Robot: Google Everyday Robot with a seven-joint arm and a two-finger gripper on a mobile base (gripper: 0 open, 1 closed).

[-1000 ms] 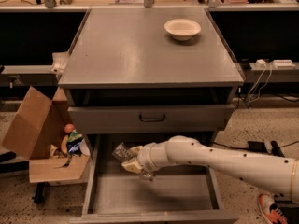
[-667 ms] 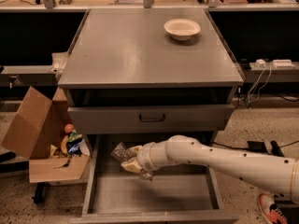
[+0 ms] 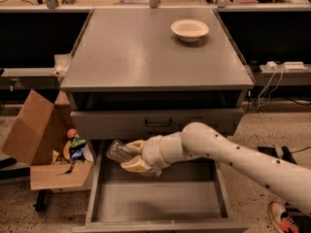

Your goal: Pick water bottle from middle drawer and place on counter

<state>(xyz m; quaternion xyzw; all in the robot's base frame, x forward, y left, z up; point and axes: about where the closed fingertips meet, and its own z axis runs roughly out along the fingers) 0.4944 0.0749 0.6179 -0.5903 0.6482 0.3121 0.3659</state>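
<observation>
The water bottle (image 3: 117, 151) is clear and crinkly and lies sideways in my gripper (image 3: 132, 155), its free end pointing left. The gripper is shut on it, one cream finger above and one below. It holds the bottle a little above the open middle drawer (image 3: 155, 200), over the drawer's back left part. The drawer floor below is bare grey metal. My white arm (image 3: 233, 157) reaches in from the lower right. The counter (image 3: 141, 47) is the flat grey cabinet top above.
A cream bowl (image 3: 189, 29) sits at the back right of the counter. An open cardboard box (image 3: 46, 144) with colourful items stands left of the cabinet. The drawer front with a handle (image 3: 158, 124) is just above my gripper. Cables and a power strip (image 3: 284, 66) are at right.
The gripper still holds the bottle over the drawer. It has clearly risen and turned a little.
</observation>
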